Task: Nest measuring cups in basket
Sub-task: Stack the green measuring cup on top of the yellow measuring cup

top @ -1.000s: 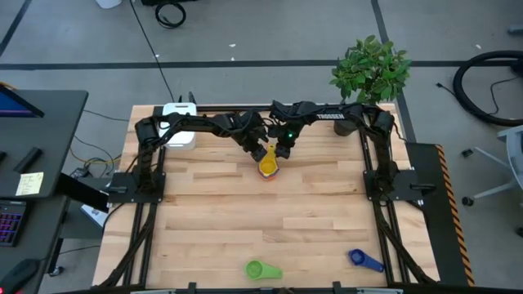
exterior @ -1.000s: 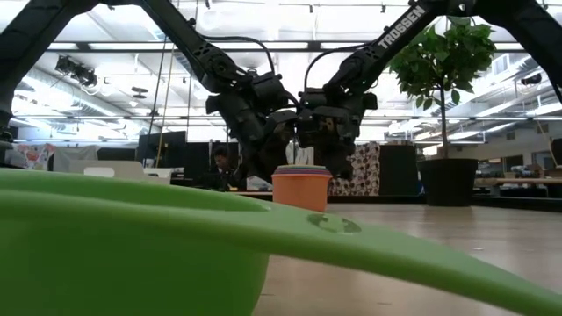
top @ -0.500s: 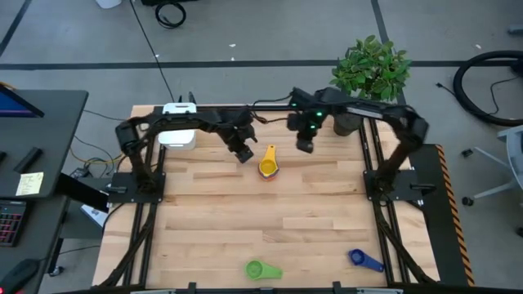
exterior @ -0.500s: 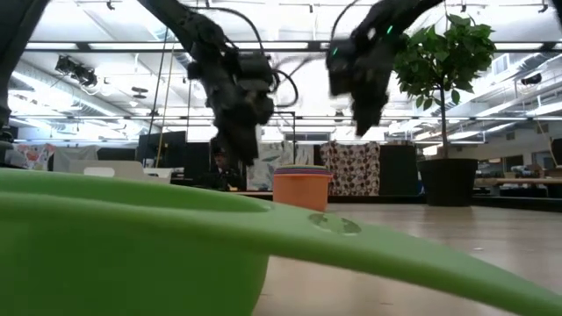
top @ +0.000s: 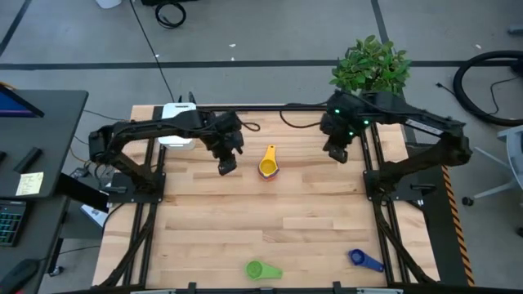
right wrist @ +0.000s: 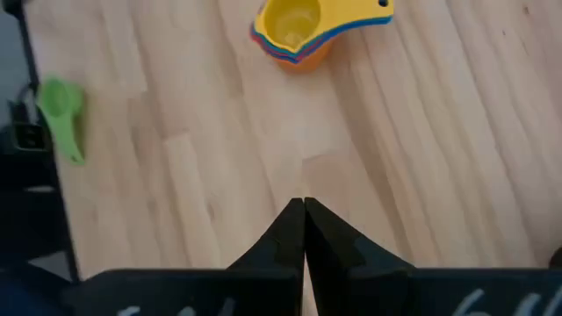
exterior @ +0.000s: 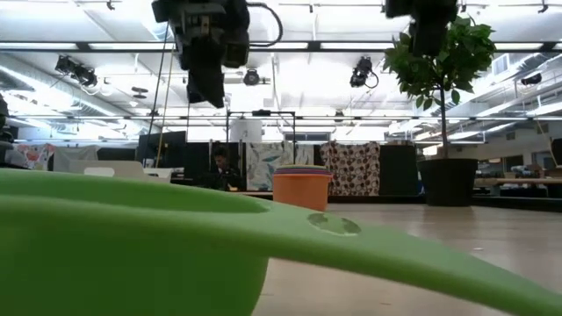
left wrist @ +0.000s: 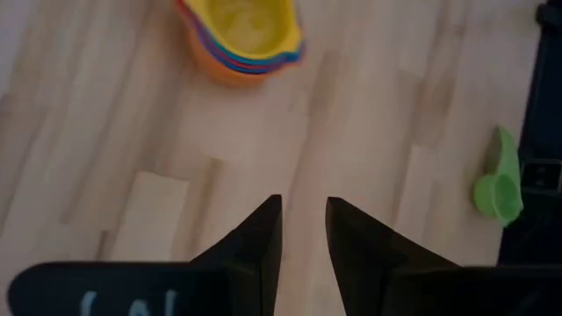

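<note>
Nested stack (top: 268,165), yellow cup on top, stands mid-table, flanked by left gripper (top: 226,165), fingers slightly parted and empty, and right gripper (top: 336,152), closed and empty. Green cup (top: 260,269) and blue cup (top: 360,259) lie at the near edge; basket (top: 178,129) sits far-left. Approach either loose cup from above, gripping its handle.

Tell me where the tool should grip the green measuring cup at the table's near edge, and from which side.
Probably by its flat handle, coming straight down from above. The green measuring cup lies alone on the table, bowl to the picture's left and handle sticking out right, so closing across the thin handle looks easier than spanning the round bowl. Both tools hang far off, up beside the nested stack.
</note>
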Robot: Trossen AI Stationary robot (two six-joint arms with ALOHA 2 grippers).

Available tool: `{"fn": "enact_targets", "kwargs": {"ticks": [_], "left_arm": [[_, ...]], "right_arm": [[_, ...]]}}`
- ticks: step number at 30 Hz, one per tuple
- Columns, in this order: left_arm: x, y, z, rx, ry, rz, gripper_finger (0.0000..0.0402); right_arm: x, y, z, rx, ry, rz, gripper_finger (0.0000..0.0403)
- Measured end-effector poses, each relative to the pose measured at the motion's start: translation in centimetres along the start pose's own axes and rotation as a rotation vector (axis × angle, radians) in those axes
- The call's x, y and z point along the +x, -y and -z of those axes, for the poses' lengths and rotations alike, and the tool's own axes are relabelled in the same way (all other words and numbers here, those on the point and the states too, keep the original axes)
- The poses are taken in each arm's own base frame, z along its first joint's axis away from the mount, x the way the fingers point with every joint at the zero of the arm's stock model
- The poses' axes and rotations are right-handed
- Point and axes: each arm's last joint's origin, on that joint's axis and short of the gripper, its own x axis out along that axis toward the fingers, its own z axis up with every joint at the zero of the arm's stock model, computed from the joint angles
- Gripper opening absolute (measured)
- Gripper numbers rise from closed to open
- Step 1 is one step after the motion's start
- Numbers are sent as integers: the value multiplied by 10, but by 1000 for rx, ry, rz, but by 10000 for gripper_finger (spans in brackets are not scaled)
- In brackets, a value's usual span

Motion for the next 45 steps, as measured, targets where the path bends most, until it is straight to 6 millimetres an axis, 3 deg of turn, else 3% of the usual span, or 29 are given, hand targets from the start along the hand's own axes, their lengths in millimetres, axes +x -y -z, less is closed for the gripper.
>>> {"fn": "enact_targets", "kwargs": {"ticks": [12,21,26,31,37,45], "left_arm": [[20,55,9,141,-43,81,96],[40,134,26,387,91,164,96],[46,167,38,313,157,140,96],[72,197,49,193,185,169,96],[119,219,75,95,64,155,96],[150,245,100,138,31,216,96]], "right_arm": [[-16,-15,14,-27,44,-31,13],[-16,-14,19,-137,4,-25,13],[-16,-14,19,-187,-5,-25,13],[-16,-14,20,-195,-9,-24,13],[-15,-14,22,-193,-28,-25,13],[-15,-16,22,-149,-35,-25,13]]}}
